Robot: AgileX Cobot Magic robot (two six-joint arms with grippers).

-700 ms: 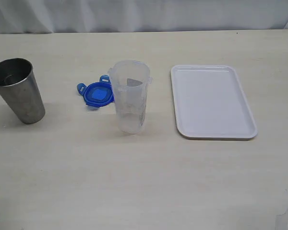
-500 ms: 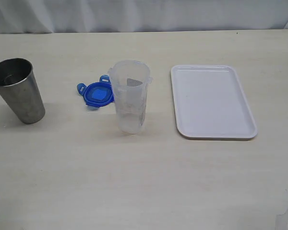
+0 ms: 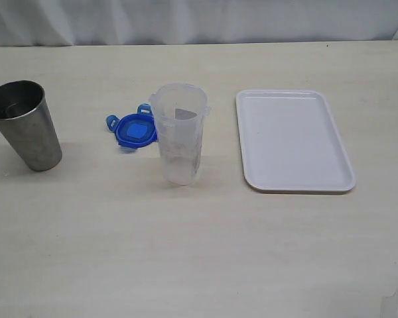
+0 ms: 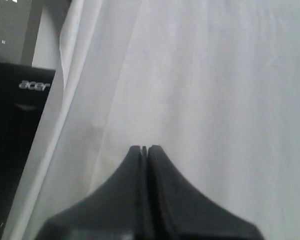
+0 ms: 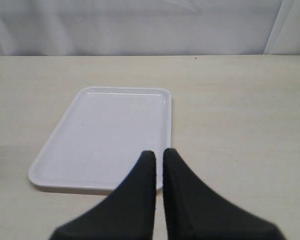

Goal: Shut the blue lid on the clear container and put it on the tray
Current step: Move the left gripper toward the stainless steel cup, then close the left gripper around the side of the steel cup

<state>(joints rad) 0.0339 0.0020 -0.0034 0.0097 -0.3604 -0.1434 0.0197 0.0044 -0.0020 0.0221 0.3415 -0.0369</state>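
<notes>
Tray [image 3: 295, 140] lay flat at 3 o'clock of the container [image 3: 180, 136], near it but apart. Container stood upright mid-table, long axis vertical, mouth uncovered. Lid [image 3: 135, 130] lay flat on the table at 9–10 o'clock of the container, just beside it; contact unclear.

Neither arm showed in the exterior view.
- Right gripper [image 5: 159, 155]: fingers closed on nothing, tray dead ahead at 12.
- Left gripper [image 4: 144, 149]: fingers pressed together, holding nothing, facing a white curtain, lid out of its sight.

Judged: lid sat on the left arm's side, so that arm looked better placed for the pick-up.
</notes>
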